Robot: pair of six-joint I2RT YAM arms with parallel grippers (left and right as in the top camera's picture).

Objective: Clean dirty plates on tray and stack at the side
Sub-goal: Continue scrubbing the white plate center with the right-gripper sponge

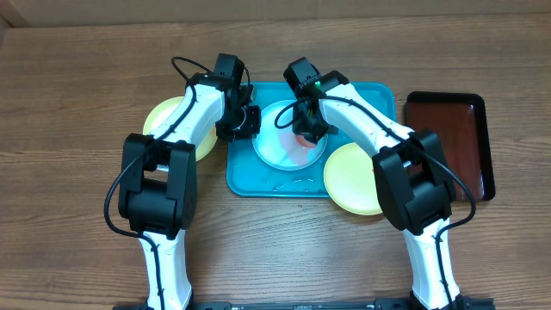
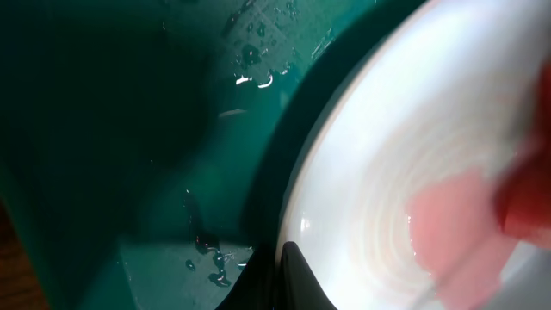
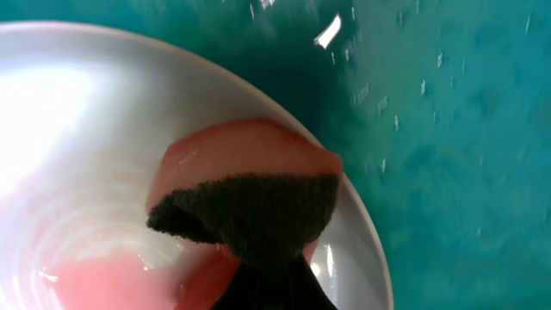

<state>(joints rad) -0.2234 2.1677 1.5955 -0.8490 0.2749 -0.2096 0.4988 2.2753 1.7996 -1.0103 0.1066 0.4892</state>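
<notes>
Left yellow plate [image 1: 162,120]: on table, tray's 9 o'clock.
Left claw [image 1: 245,120]: together at blue plate's 9 o'clock rim; hold on rim unclear.
Tray [image 1: 250,176]: droplets plain in wrist views.
Blue plate [image 1: 274,148]: tray centre.
Right claw [image 1: 306,129]: clamped on sponge [image 3: 250,207], which touches the blue plate; dark scrub face seen in right wrist view only.
Right yellow plate [image 1: 353,181]: overlaps tray's 5 o'clock corner.
Red tray [image 1: 448,146]: 3 o'clock, overhead only.

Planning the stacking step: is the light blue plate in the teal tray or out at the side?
In the tray. The overhead view shows the light blue plate lying inside its rim, a sponge on it.
</notes>
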